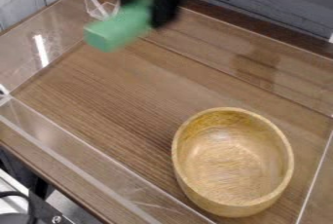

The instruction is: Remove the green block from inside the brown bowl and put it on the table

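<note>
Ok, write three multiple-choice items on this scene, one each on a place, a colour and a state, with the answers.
1. Where is the block?
A) In the bowl
B) In the air, up and left of the bowl in the picture
C) Under the bowl

2. What colour is the block?
A) Green
B) Red
C) Blue

3. How is the bowl?
A) Upside down
B) Upright, with nothing in it
C) Upright, with the block in it

1 B: the block hangs from the gripper, far from the bowl.
2 A: its blurred face shows green.
3 B: its mouth faces up and its inside is bare.
</note>
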You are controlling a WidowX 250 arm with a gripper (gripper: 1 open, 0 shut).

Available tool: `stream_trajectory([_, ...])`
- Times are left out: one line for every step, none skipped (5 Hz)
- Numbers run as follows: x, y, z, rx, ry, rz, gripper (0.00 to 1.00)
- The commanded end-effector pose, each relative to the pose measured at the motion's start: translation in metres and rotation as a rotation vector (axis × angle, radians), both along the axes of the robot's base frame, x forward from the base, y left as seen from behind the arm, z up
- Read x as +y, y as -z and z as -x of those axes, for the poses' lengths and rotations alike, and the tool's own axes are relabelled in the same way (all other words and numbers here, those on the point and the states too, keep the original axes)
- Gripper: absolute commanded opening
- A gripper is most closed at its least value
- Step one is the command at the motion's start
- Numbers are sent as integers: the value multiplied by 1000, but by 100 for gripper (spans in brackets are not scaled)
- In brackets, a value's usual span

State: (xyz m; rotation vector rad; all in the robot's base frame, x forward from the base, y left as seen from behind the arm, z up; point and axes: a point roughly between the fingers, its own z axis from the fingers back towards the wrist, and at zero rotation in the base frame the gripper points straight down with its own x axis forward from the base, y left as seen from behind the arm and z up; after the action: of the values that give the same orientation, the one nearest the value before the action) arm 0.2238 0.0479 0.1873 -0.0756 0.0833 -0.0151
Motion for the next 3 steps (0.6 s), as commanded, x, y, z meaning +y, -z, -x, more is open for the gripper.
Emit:
stream_trajectory([49,-9,-9,-63,-23,-27,0])
stream_trajectory([90,3,-10,-58,-43,-36,0])
stream_trajectory([104,23,-14,-55,-45,-35,0])
